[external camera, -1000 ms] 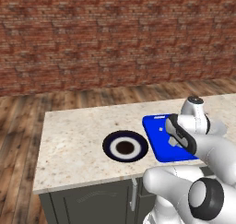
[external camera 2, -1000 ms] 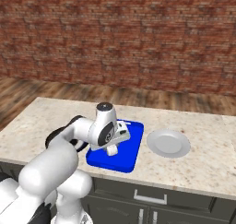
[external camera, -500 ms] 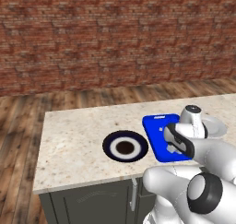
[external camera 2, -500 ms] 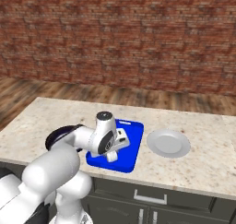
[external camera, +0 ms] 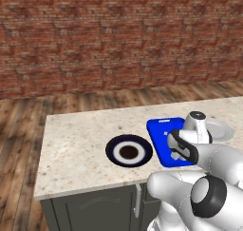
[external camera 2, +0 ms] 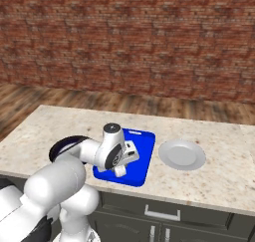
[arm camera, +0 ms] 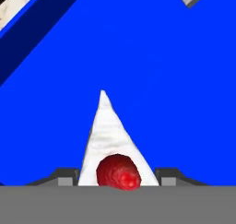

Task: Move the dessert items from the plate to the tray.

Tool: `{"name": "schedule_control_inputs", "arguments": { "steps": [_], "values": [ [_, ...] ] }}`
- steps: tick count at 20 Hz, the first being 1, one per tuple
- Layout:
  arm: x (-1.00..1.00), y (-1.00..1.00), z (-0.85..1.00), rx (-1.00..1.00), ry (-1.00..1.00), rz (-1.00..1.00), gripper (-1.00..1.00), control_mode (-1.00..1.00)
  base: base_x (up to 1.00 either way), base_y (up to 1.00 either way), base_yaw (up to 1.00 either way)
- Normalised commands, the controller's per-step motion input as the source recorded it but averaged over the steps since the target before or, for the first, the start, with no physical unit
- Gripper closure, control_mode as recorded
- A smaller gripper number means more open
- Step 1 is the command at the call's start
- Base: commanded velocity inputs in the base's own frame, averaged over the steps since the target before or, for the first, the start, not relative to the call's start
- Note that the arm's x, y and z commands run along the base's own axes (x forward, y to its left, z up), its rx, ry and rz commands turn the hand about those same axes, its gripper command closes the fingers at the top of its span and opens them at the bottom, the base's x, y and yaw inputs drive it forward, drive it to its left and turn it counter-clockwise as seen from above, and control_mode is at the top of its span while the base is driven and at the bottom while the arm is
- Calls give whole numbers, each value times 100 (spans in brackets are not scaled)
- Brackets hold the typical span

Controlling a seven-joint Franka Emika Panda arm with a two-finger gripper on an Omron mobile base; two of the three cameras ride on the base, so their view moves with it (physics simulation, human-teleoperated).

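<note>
A white wedge-shaped dessert item (arm camera: pixel 108 131) topped with a red berry is clamped between the narrowed jaws of the gripper (arm camera: pixel 117 177), low over the blue tray (arm camera: pixel 175 80). To the tray's left, just beside it, the navy plate (external camera: pixel 114 147) is seen on the speckled counter (external camera: pixel 76 139), and a pale grey dish (external camera 2: pixel 182 155) to its right. No writing can be read.

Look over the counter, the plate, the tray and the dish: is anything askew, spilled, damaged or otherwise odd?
Nothing stands out. The blue tray lies flat on the counter between the navy plate and the grey dish. A white cake wedge with a red berry sits between the fingers, over the tray.
</note>
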Motion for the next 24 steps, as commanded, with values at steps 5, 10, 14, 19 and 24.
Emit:
{"name": "schedule_control_inputs", "arguments": {
  "steps": [5,10,14,19,24],
  "values": [
    [0,0,-3,0,0,0,100,-100,0,0,0],
    [0,3,-9,0,0,0,-100,-100,0,0,0],
    [0,0,0,0,0,0,-100,-100,0,0,0],
    [-1,0,0,0,1,0,-100,-100,0,0,0],
    [-13,-1,35,0,0,-2,-100,-100,0,0,0]
  ]
}}
